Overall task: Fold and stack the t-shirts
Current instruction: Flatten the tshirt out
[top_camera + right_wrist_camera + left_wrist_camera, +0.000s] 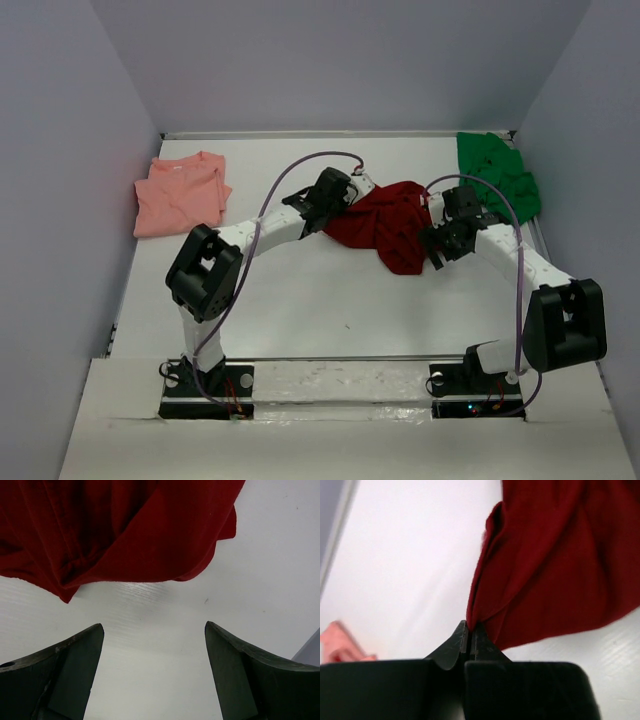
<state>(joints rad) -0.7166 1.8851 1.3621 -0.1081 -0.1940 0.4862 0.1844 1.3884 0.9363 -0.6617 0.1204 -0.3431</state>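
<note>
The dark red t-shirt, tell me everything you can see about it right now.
The dark red t-shirt is plain, soft-looking cloth, unfolded and crumpled into deep folds, lying on the white table between the two arms. The left tool is shut on a pinch of its edge on that arm's side, the cloth bunching into the tips. The right tool stands open just short of its hem, not touching it. It lies apart from the pink t-shirt and the green t-shirt.
</note>
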